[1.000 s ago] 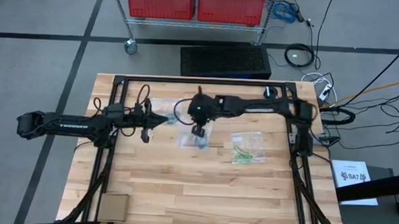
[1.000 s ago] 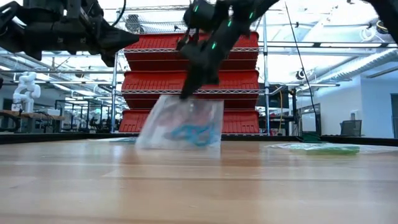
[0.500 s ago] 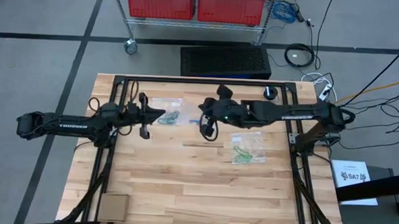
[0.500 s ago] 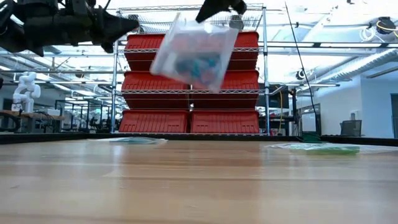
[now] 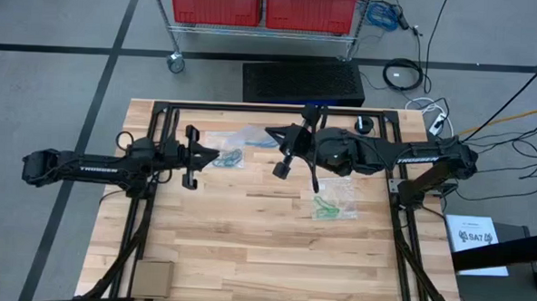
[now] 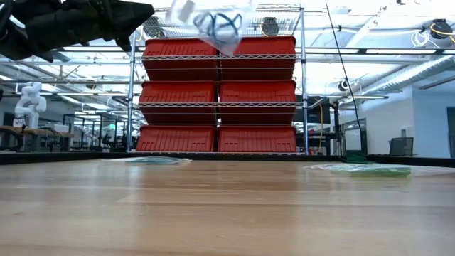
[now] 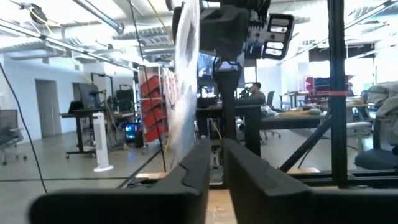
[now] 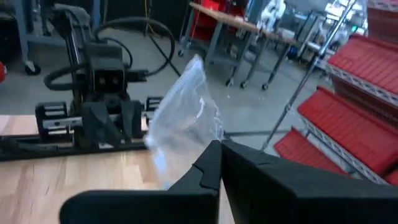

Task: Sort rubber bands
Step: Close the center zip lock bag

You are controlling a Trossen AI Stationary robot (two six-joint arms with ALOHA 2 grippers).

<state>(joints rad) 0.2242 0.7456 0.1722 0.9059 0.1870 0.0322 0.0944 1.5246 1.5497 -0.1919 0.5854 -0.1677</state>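
Note:
My right gripper is high above the table's far middle, shut on a clear plastic bag of blue rubber bands. In the left wrist view that bag hangs edge-on below it. My left gripper is slightly open and hovers left of centre, above a second clear bag of green and blue bands that lies flat. A third bag with green bands lies flat right of centre. My right gripper pinches the clear bag between its two fingers at an upper edge. The fingers come roughly level from the table's right side. The bag is lifted clear, high above the table, and spreads out past the fingertips with the blue bands bunched inside.
The black arm frame runs along the far edge and both sides. A small cardboard box sits at the near left corner. Bare wood fills the near half. Red bins on a wire shelf stand beyond the far edge.
My right gripper has risen from the table's middle, pulling back toward the right and far edge and turning from pointing down to roughly level. The bag of blue bands, which stood on the table, is now lifted clear and high.

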